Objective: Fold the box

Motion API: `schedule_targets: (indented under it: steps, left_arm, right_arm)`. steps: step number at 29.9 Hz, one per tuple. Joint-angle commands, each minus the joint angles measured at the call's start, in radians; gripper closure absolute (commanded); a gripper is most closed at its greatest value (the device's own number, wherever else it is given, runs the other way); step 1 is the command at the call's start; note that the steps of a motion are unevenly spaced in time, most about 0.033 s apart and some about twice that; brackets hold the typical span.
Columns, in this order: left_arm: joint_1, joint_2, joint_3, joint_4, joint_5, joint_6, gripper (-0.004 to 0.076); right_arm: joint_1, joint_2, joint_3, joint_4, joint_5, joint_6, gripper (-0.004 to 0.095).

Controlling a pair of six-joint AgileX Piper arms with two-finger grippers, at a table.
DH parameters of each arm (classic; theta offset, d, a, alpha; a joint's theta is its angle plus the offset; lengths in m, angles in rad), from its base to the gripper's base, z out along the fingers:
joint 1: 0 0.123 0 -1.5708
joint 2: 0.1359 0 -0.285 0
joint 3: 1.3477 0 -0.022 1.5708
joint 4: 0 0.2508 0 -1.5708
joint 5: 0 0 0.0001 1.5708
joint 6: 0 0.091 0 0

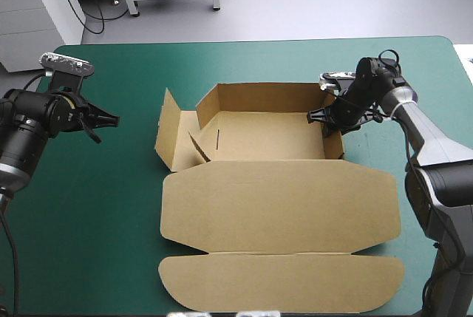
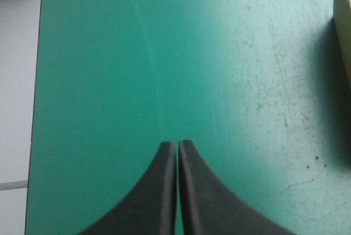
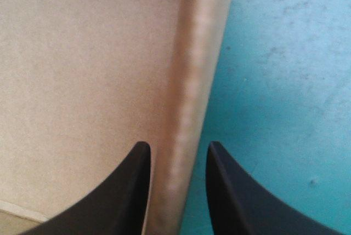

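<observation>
The brown box [image 1: 273, 140] sits mid-table as an open tray with its back and right walls raised. Its left side flap [image 1: 170, 136] leans outward, and the wide lid [image 1: 281, 206] lies flat toward the front edge. My right gripper [image 1: 325, 119] is at the top of the right wall. In the right wrist view its fingers [image 3: 176, 147] stand apart astride that wall's rim [image 3: 192, 81], with a strip of teal-green showing beside one finger. My left gripper [image 1: 111, 120] hovers over bare cover left of the box, shut [image 2: 177, 143] on nothing. A sliver of board [image 2: 344, 27] shows off to its side.
Bare teal-green cover [image 1: 96, 206] stretches from the box to the table's left edge [image 2: 33, 136]. The lid's front flap [image 1: 281, 281] reaches close to the table's front edge. Right of the box a narrower strip of cover [image 3: 285, 81] is free.
</observation>
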Motion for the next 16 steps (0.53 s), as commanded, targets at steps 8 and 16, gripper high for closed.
schedule_targets:
  steps: [8,16]
  left_arm:
    - [0.000,-0.034,-0.027,0.001,-0.034,-0.004,0.0728]
    - [0.000,-0.034,-0.027,0.001,-0.011,-0.004,0.0728]
  right_arm:
    - [-0.003,-0.047,-0.020,-0.025,0.017,-0.006,0.0927]
    - [-0.003,-0.047,-0.027,-0.025,0.027,-0.008,0.0927]
